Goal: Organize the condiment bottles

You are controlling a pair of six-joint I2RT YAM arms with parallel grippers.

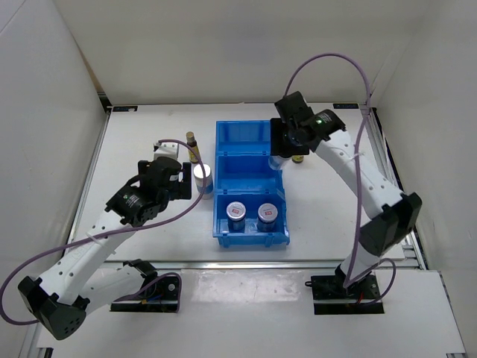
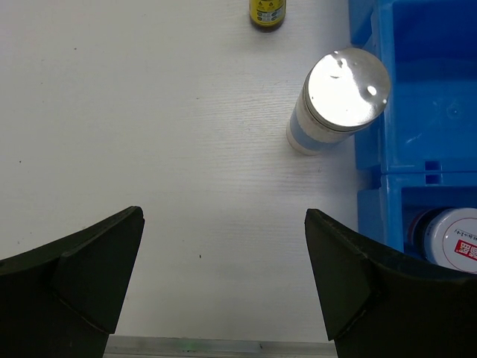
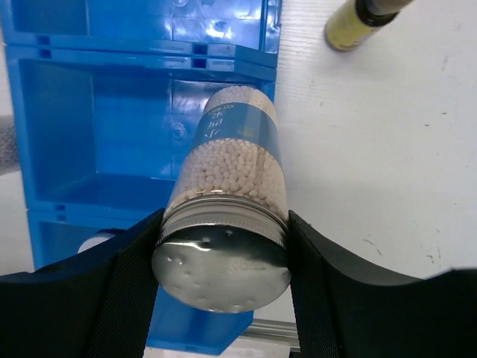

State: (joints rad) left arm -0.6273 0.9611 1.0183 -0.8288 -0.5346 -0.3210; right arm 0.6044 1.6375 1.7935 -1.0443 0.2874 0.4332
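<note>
At the middle of the counter (image 1: 149,142) stands a blue bin (image 1: 242,138) of three compartments set in a row from far to near. The near compartment holds two jars (image 1: 236,212) side by side, each with a silver lid bearing a red mark; one of them shows at the right edge of the left wrist view (image 2: 458,239).

The right pincer (image 3: 223,231) is clenched on a first shaker (image 3: 238,171) just below its silver perforated lid. This shaker is filled with white beads, and its base hangs over the right wall of the bin by the middle compartment (image 1: 276,162). A right amber bottle (image 3: 350,26) stands on the counter just right of the bin.

The left pincer (image 2: 222,220) is released, jaws wide apart and grasping nothing, near a second shaker (image 2: 343,97). That shaker (image 1: 203,176) stands upright just beside the left wall of the bin. A left amber bottle (image 1: 192,146) stands farther back on the counter.
</note>
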